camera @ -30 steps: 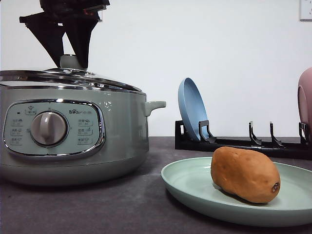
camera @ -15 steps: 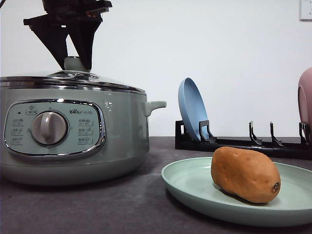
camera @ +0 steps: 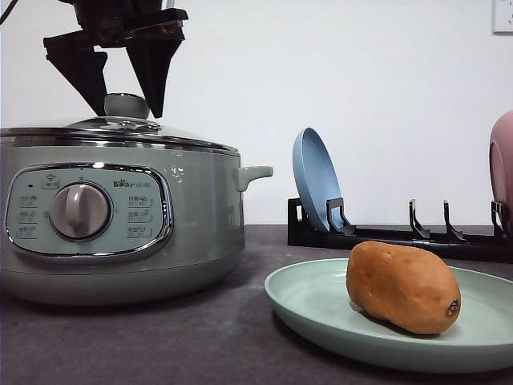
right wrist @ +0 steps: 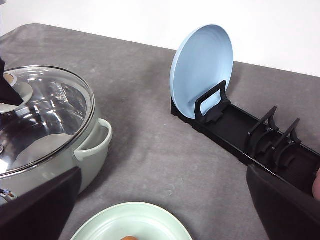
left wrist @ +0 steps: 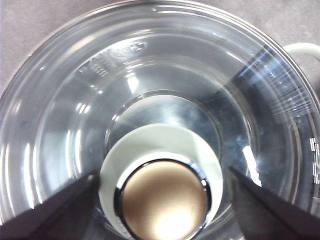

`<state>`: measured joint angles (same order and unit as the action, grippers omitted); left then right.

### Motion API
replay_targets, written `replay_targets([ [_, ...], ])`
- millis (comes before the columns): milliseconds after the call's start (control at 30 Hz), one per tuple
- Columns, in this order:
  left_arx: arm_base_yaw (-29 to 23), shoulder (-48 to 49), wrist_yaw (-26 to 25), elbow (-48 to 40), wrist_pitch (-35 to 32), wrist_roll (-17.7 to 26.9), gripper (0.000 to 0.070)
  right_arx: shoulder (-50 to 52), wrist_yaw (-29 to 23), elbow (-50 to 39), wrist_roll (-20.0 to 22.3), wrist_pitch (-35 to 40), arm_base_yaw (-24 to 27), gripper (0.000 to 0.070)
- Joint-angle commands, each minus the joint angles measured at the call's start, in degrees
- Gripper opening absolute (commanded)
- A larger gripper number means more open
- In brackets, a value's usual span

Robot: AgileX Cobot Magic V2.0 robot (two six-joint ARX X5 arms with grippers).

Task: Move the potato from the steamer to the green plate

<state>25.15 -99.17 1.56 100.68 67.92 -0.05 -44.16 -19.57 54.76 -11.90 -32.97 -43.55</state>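
Left gripper [camera: 119, 87], jaws spread wide and empty, straddles the knob of the glass lid [camera: 120, 128] on the pale sage-green round steamer [camera: 120, 233], apparently releasing it. Blue plate [camera: 315, 180] stands upright in a black rack [camera: 401, 237]. Oval orange-brown potato [camera: 403, 286] rests on the pale mint-green shallow plate [camera: 313, 309]; transfer appears complete. Right gripper [right wrist: 160, 220], jaws open, holds nothing.

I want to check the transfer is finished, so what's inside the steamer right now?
Through the glass lid the steamer shows bare shiny metal, no food. The knob hides the middle. The potato lies on the green plate.
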Motion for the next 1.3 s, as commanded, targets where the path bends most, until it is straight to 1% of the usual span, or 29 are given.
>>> replay_targets([
  [0,0.33,-0.17,0.13,1.24,-0.22,0.04,0.0556,-0.28,0.04,0.9,0.7,0.33,-0.5,0.0666],
  [300,0.35,6.76,0.13,4.54,0.07,0.02,0.0556,-0.28,0.62,0.9,0.83,0.33,-0.52,0.0666],
  [433,0.45,11.58,-0.82,5.01,0.48,0.02,0.0553,-0.28,3.68,0.9,0.83,0.29,-0.52,0.0666],
  [500,0.48,13.97,-2.47,5.01,1.25,0.04,0.0549,-0.28,5.66,0.9,0.8,0.2,-0.52,0.0665],
  [633,0.48,18.48,-7.58,5.01,3.64,0.03,0.0549,-0.28,11.36,0.92,0.32,-1.11,-0.52,0.0664],
  [833,0.48,23.37,-14.68,5.01,8.49,0.04,0.0547,-0.28,20.92,0.92,-1.59,-5.99,-0.52,0.0664],
  [900,0.48,24.32,-15.68,5.01,10.23,0.04,0.054,-0.28,23.77,0.92,-2.27,-7.84,-0.52,0.0664],
  [1033,0.48,25.47,-15.86,5.01,13.63,0.04,0.0535,-0.28,29.26,0.92,-2.71,-11.13,-0.52,0.0664],
  [1100,0.48,25.7,-16.16,5.01,14.63,0.04,0.0496,-0.28,31.2,0.92,-2.72,-12.26,-0.52,0.0664],
  [1133,0.48,25.73,-16.46,5.01,14.67,0.03,0.0457,-0.28,32.06,0.92,-2.72,-12.75,-0.52,0.066],
  [1167,0.48,25.75,-16.65,5.01,14.69,0.02,0.041,-0.28,32.77,0.92,-2.71,-13.14,-0.52,0.0634],
  [1200,0.48,25.76,-16.72,5.01,14.69,0.02,0.0353,-0.28,33.27,0.92,-2.69,-13.43,-0.52,0.0582],
  [1233,0.5,25.76,-16.72,5.01,14.69,0.02,0.0278,-0.28,33.27,0.92,-2.69,-13.57,-0.52,0.048],
  [1267,0.49,25.76,-16.72,5.01,14.69,0.02,0.019,-0.28,33.24,0.92,-2.69,-13.65,-0.52,0.0358],
])
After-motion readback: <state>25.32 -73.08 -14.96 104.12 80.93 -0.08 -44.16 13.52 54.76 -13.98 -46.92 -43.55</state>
